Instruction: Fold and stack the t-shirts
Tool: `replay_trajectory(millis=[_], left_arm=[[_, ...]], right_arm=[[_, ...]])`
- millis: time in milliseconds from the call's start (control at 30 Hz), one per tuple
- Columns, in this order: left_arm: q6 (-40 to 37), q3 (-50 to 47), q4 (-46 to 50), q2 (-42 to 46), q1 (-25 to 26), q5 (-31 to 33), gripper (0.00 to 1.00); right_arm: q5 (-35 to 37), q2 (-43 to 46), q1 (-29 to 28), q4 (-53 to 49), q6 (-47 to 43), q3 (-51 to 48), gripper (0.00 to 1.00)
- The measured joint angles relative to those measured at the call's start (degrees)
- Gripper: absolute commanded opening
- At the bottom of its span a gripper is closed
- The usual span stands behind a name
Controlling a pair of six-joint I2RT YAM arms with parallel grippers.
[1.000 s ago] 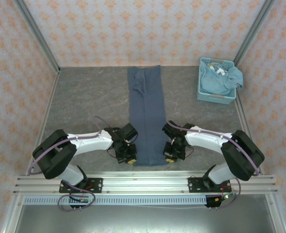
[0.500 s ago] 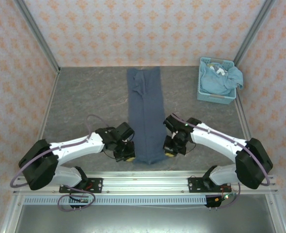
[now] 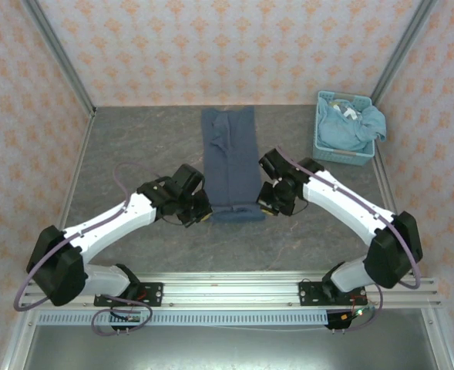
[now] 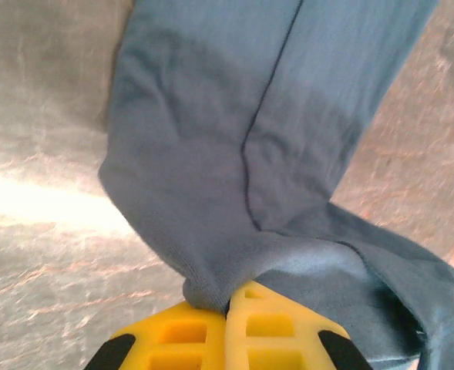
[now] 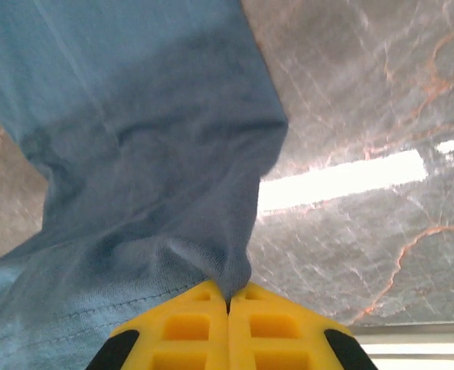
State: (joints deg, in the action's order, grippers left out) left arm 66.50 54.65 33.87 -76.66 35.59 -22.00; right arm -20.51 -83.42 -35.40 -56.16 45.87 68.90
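Jaws on both sides pressed together, each pinching a near corner of the dark slate-blue t-shirt (image 3: 230,154). Left jaws grip the corner on the shirt's 9 o'clock side, right jaws the corner on its 3 o'clock side.

Left wrist view: yellow fingers (image 4: 176,335) tight on a bunched bit of cloth. The shirt drapes away toward 12 with a dark seam line running up it.

Right wrist view: yellow fingers (image 5: 188,327) clamped on a bunched corner. The cloth spreads toward 11, with the marbled grey counter (image 5: 365,116) at 3.

From above, the shirt is a long narrow strip along the 12-to-6 line, mid counter. Its far end is near the back wall at 12 and its near end hangs between the two jaws.

Light blue basket (image 3: 341,156) sits in the 2 o'clock corner, well apart from the strip. Lighter blue t-shirts (image 3: 350,127) are heaped in it, one spilling over the rim toward 3.
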Motion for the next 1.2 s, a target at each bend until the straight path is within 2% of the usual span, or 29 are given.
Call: replay_trajectory(millis=[433,600,867,967,1033,1067,1100,1133,1167,1200], left_arm=[[-5.7,15.7,2.6,-13.6,-8.6,0.6,0.00],[-8.1,22.2,3.0,-21.3,-11.7,0.4,0.00],[-11.1,33.3,2.8,-34.5,-15.1,-0.1,0.00],[-11.6,35.7,2.8,-38.5,-15.8,-0.1,0.06],[-12.2,37.3,2.8,-40.9,-16.1,-0.1,0.15],[-12.8,38.3,2.9,-42.0,-16.3,0.0,0.25],[-13.0,39.3,2.9,-42.9,-16.5,-0.1,0.38],[-13.0,40.1,2.9,-43.6,-16.6,0.0,0.46],[-13.7,41.2,3.0,-44.3,-17.0,0.0,0.52],[-14.0,41.9,3.0,-44.5,-17.3,0.2,0.54]], right_arm=[[3.4,-16.9,6.2,0.7,-4.1,20.5,0.00],[3.4,-24.9,8.3,1.0,-5.9,28.6,0.00],[2.7,-35.0,11.4,1.6,-7.3,36.5,0.00],[2.1,-38.4,12.3,1.7,-7.7,39.4,0.00],[1.7,-40.1,12.7,2.0,-7.8,40.7,0.00],[1.3,-41.0,13.0,2.0,-7.9,41.4,0.07],[0.9,-41.7,13.1,2.1,-7.9,42.2,0.16],[0.5,-42.7,13.4,2.1,-7.9,43.2,0.27],[0.0,-43.8,13.6,2.3,-8.1,44.3,0.38],[-0.1,-44.5,13.9,2.4,-8.5,45.2,0.46]])
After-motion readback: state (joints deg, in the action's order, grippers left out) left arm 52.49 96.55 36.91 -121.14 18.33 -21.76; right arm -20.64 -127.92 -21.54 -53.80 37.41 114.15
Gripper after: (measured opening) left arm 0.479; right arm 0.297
